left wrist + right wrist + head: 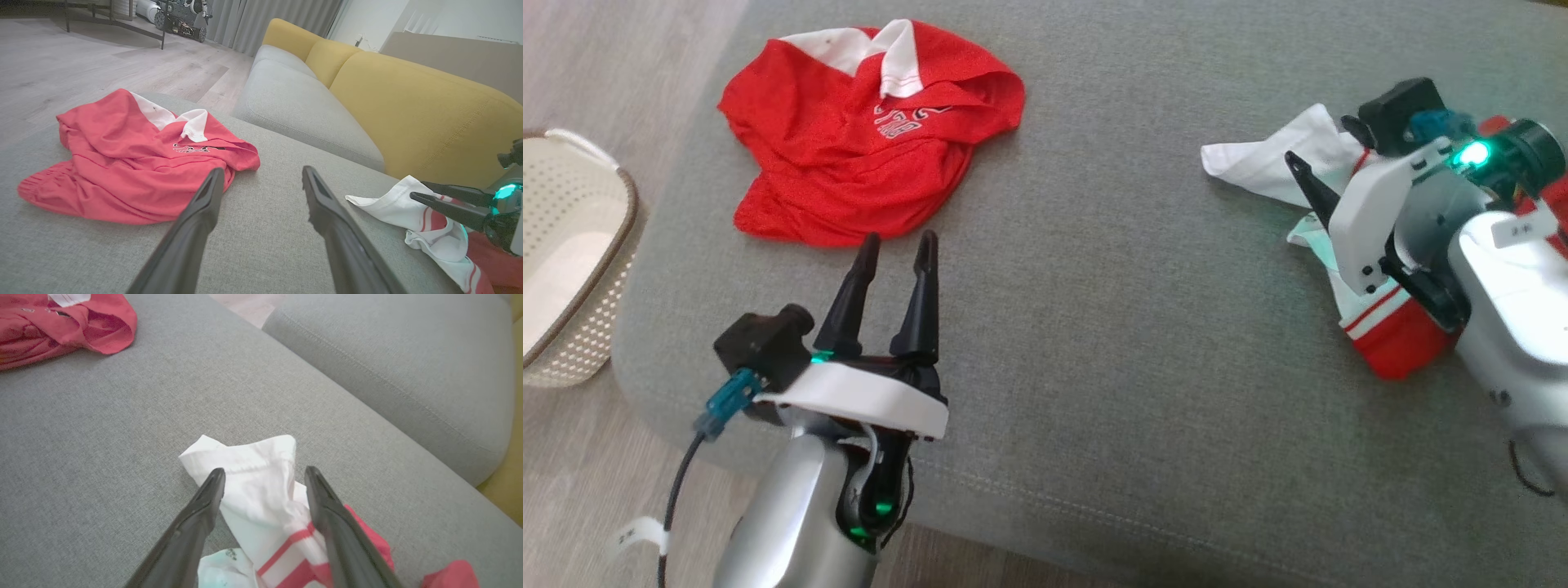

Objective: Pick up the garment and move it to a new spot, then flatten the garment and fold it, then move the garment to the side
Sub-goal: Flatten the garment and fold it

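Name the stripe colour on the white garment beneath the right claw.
Red stripes; the right wrist view shows them best.

two garments on our count: one crumpled red mesh garment with a white collar (849, 155), one white cloth garment with red stripes (1258, 159). one cream perforated plastic basket (584, 335), just the one. two grippers, left gripper (898, 241) and right gripper (264, 470), two long dark fingers apiece, so four fingers. grey fabric seat cushions (302, 102), we make it two. yellow fabric back cushions (408, 106), three.
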`<state>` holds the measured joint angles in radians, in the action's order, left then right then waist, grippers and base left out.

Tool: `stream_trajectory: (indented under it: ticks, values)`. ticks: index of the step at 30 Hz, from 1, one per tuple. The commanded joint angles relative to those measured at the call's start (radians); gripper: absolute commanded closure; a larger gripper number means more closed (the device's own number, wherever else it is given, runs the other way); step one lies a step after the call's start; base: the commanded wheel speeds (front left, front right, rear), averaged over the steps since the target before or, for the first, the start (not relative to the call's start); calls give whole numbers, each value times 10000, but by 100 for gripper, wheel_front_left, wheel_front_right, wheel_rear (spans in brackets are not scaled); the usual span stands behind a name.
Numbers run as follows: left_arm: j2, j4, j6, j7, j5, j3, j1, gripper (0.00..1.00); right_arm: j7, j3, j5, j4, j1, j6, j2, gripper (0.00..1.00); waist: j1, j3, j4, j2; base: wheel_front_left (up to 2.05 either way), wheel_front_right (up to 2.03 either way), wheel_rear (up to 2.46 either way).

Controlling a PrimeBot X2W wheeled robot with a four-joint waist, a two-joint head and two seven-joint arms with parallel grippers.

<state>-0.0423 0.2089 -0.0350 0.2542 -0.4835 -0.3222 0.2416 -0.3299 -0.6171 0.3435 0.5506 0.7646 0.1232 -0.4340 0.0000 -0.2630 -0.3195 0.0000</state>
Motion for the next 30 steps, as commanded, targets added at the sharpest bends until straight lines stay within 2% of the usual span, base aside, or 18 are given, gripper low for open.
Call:
stream_trajectory:
  ticks: [1, 8, 18, 24, 25, 30]
  values:
    - [-81, -345, 18, 76, -57, 243, 415, 0, -91, -216, 171, -277, 294, 75, -137, 100, 0, -32, -59, 0, 0, 0, 0]
    - [-81, -257, 117, 76, -158, 111, 377, 0, 70, -1358, 1543, -781, 1171, 75, -511, 100, 0, 36, -190, 0, 0, 0, 0]
    - [-80, -192, 166, 76, 8, 217, 202, 0, 1402, -1980, 2255, -1475, 1949, 75, -19, 100, 0, 619, 69, 0, 0, 0, 0]
    - [-80, -280, 180, 76, 1, 100, 92, 0, 2560, -1213, 1581, -1030, 2927, 75, 127, 100, 0, 683, 5, 0, 0, 0, 0]
    - [-80, -318, 179, 76, -32, 36, 86, 0, 2873, -774, 1227, -562, 3259, 75, 171, 100, 0, 599, -89, 0, 0, 0, 0]
    - [-80, -386, 199, 76, -185, -123, 179, 0, 3402, 11, 71, 1174, 4127, 75, 139, 100, 0, 244, -415, 0, 0, 0, 0]
